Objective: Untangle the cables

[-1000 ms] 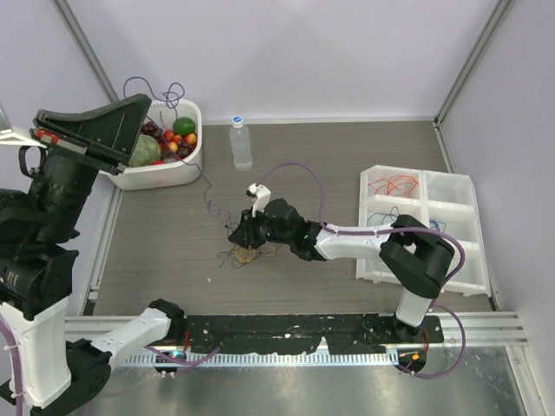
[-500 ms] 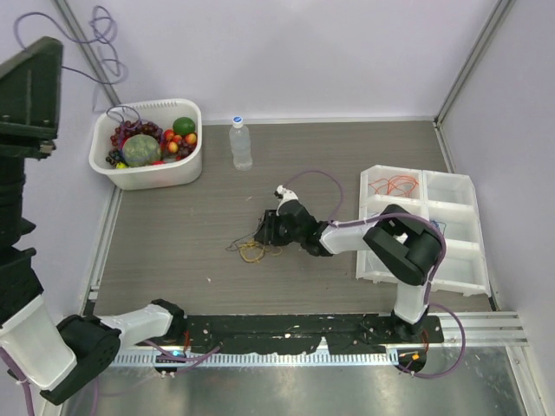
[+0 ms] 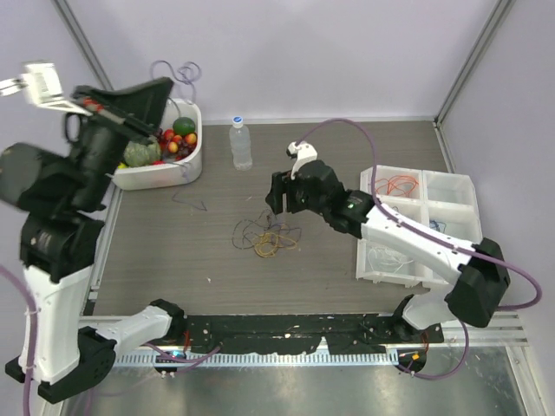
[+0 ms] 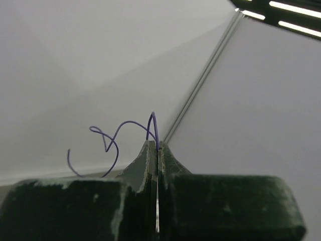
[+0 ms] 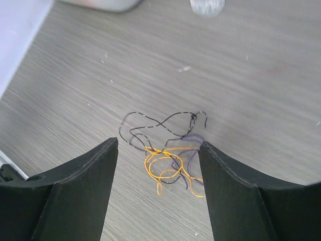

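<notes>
The left gripper (image 4: 153,146) is pinching one purple cable (image 4: 125,123) between fully closed jaws, high above the surface (image 5: 251,75). The cable's free length is curling loosely past the fingertips, which suggests these wires are feather-light, springy and stiff enough to hold their shape. The right gripper (image 5: 156,145) is hanging with its jaws spread wide and nothing between them. It is sitting directly over the tangle of cables (image 5: 168,150), which is lying on the surface just below and between its fingers. The strands are looking hair-thin and probably slippery, so a flat, full pinch is likely needed. The black cable (image 5: 150,120) is looping out beyond the fingertips, away from where the orange cable (image 5: 160,170) is bunching, and is offering the freest place to take hold.
</notes>
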Robot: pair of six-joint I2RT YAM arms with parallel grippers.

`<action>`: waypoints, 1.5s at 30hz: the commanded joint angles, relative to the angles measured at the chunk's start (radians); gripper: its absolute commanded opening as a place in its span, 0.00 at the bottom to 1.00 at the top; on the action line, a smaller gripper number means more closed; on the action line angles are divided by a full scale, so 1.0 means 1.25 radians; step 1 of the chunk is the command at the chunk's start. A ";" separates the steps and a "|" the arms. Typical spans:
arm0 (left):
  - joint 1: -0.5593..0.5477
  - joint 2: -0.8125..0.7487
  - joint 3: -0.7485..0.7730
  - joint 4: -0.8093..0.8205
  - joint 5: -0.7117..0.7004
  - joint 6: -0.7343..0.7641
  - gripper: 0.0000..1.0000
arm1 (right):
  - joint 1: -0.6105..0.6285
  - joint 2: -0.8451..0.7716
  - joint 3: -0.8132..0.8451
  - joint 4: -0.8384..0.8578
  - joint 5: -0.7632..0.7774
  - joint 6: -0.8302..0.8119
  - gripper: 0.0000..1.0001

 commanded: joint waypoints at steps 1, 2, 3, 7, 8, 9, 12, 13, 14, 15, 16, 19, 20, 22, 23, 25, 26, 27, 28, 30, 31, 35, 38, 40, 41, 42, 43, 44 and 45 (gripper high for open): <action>0.004 -0.016 -0.097 -0.034 0.001 0.012 0.00 | -0.005 -0.066 0.085 -0.137 0.020 -0.088 0.71; 0.004 -0.019 -0.121 -0.041 0.007 0.006 0.00 | -0.007 -0.083 0.081 -0.114 0.005 -0.094 0.71; 0.004 -0.019 -0.149 -0.042 0.022 -0.003 0.00 | -0.007 -0.112 0.068 -0.093 -0.041 -0.105 0.71; 0.004 -0.021 -0.252 -0.030 0.135 -0.055 0.00 | -0.007 -0.186 0.015 0.043 -0.180 -0.123 0.71; 0.004 -0.021 -0.280 -0.022 0.163 -0.069 0.00 | -0.007 -0.195 0.004 0.058 -0.190 -0.121 0.72; 0.004 -0.022 -0.303 -0.016 0.195 -0.082 0.00 | -0.007 -0.209 -0.001 0.081 -0.194 -0.117 0.71; 0.004 -0.022 -0.374 0.006 0.272 -0.118 0.00 | -0.007 -0.244 -0.033 0.117 -0.198 -0.108 0.71; 0.004 -0.025 -0.401 0.022 0.294 -0.132 0.00 | -0.007 -0.260 -0.042 0.140 -0.197 -0.099 0.71; 0.004 -0.026 -0.424 0.038 0.319 -0.157 0.00 | -0.007 -0.271 -0.060 0.150 -0.198 -0.090 0.71; 0.004 -0.027 -0.451 0.057 0.336 -0.183 0.00 | -0.007 -0.288 -0.069 0.162 -0.201 -0.085 0.71; 0.004 -0.028 -0.476 0.079 0.358 -0.209 0.00 | -0.007 -0.300 -0.080 0.187 -0.205 -0.080 0.71; 0.004 -0.022 -0.542 0.151 0.412 -0.290 0.00 | -0.005 -0.319 -0.104 0.210 -0.206 -0.082 0.71; 0.004 -0.016 -0.558 0.174 0.432 -0.316 0.00 | -0.008 -0.325 -0.107 0.210 -0.202 -0.089 0.71; 0.004 0.001 -0.584 0.221 0.494 -0.349 0.00 | -0.005 -0.337 -0.099 0.187 -0.178 -0.119 0.71; 0.004 0.009 -0.590 0.223 0.513 -0.354 0.00 | -0.008 -0.343 -0.097 0.172 -0.168 -0.130 0.71; 0.004 0.021 -0.599 0.218 0.548 -0.350 0.00 | -0.007 -0.371 -0.090 0.123 -0.139 -0.168 0.72; 0.004 0.025 -0.603 0.218 0.565 -0.348 0.00 | -0.008 -0.386 -0.086 0.116 -0.129 -0.191 0.75; 0.004 0.030 -0.608 0.221 0.585 -0.345 0.00 | -0.013 -0.392 -0.081 0.098 -0.129 -0.201 0.78; 0.003 0.035 -0.615 0.223 0.605 -0.343 0.00 | -0.014 -0.397 -0.072 0.087 -0.155 -0.218 0.79; 0.002 0.049 -0.622 0.229 0.655 -0.338 0.00 | -0.020 -0.383 -0.049 0.042 -0.221 -0.239 0.79; 0.002 0.056 -0.624 0.228 0.675 -0.337 0.00 | -0.023 -0.375 -0.036 0.031 -0.249 -0.242 0.79; -0.007 0.075 -0.628 0.229 0.726 -0.333 0.00 | -0.021 -0.346 -0.027 -0.002 -0.339 -0.248 0.79; -0.016 0.070 -0.624 0.229 0.724 -0.332 0.00 | -0.024 -0.363 -0.051 0.011 -0.334 -0.242 0.79; -0.025 0.073 -0.617 0.231 0.724 -0.333 0.00 | -0.021 -0.367 -0.069 0.033 -0.346 -0.228 0.79; -0.029 0.077 -0.612 0.237 0.725 -0.335 0.00 | -0.020 -0.362 -0.076 0.041 -0.358 -0.219 0.79; -0.032 0.078 -0.611 0.239 0.724 -0.339 0.00 | -0.021 -0.358 -0.080 0.047 -0.362 -0.215 0.79; -0.035 0.083 -0.608 0.242 0.723 -0.346 0.00 | -0.021 -0.352 -0.088 0.050 -0.360 -0.209 0.79; -0.035 0.086 -0.606 0.247 0.715 -0.355 0.00 | -0.020 -0.349 -0.093 0.061 -0.355 -0.205 0.79; -0.037 0.088 -0.606 0.251 0.709 -0.368 0.00 | -0.019 -0.347 -0.105 0.068 -0.328 -0.193 0.79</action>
